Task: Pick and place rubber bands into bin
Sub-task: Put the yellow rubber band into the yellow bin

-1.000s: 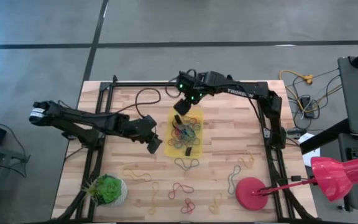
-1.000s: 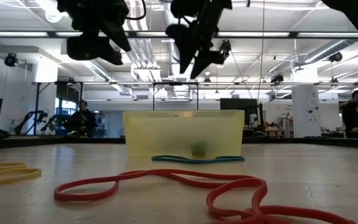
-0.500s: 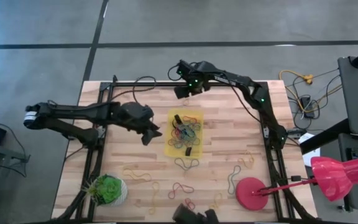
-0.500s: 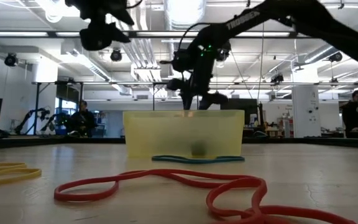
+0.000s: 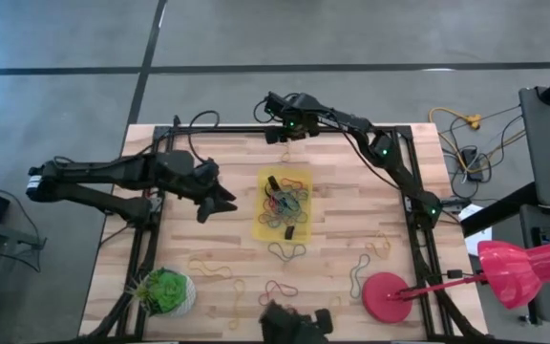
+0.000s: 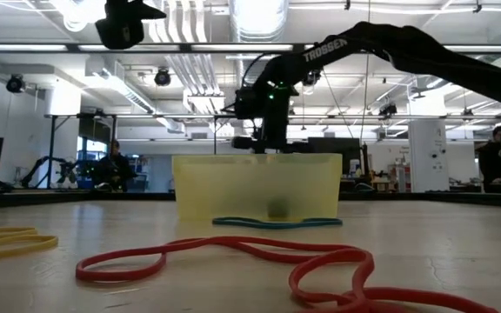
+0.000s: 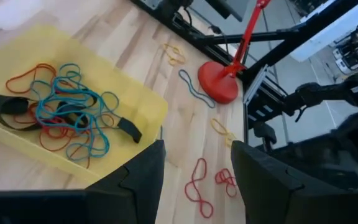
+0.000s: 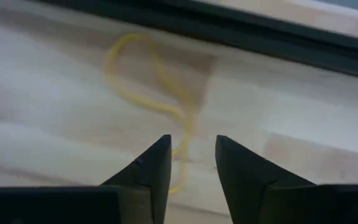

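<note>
The right gripper [image 8: 190,163] hangs low over a yellow band [image 8: 151,93] at the far edge of the bench [image 5: 189,158]. Its jaws stand apart, with the band between them and nothing held. The left gripper [image 7: 194,180] waits open beside the bin [image 5: 264,208], empty. More bands [image 5: 285,205] lie in the bin. The band looks light, thin and floppy. It would be best pinched across one strand, right down at the wood.

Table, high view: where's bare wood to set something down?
Free: right of the bin up to the frame rail; also the near-left corner above the plant ball. Crowded: the strip of loose rubber bands from bin to red disc.
</note>
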Robot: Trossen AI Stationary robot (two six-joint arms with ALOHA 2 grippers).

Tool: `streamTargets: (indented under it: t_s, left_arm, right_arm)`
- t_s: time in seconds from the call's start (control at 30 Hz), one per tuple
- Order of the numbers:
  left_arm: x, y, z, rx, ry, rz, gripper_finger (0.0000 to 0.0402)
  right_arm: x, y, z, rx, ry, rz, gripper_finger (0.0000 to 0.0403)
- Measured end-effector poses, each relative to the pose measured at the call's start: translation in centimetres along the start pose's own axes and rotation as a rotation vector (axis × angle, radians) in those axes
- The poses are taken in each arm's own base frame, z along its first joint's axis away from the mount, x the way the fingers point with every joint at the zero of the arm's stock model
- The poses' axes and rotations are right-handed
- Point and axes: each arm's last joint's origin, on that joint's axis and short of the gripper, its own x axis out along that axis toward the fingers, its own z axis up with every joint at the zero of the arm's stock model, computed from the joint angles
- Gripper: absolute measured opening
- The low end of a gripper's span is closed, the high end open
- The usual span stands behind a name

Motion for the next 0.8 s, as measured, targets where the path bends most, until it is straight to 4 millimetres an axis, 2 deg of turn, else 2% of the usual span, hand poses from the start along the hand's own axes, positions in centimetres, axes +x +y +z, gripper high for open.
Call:
streamTargets:
  t_s: [0.13,0.3,0.4,0.57,0.8]
  left_arm:
    - [-0.6,-0.1,-0.1,0.003,-0.014,-0.01,0.017]
    - [-0.5,0.1,-0.2,0.003,-0.01,-0.007,0.017]
    - [-0.2,0.2,-0.3,0.0,0.0,-0.001,0.017]
    - [0.7,0.4,-0.4,-0.005,0.025,0.016,0.017]
    - [2.0,0.4,0.5,0.0,-0.042,0.035,0.017]
  right_arm:
    - [0.6,-0.8,-0.1,0.005,0.086,-0.012,0.0141]
    - [0.9,0.0,-1.3,-0.065,0.164,0.034,0.0187]
    - [0.8,0.1,-1.3,-0.091,0.174,0.059,0.0212]
    - [0.9,-0.7,-0.1,-0.076,0.152,0.076,0.0234]
    - [1.3,-2.8,1.7,-0.095,0.203,0.136,0.0228]
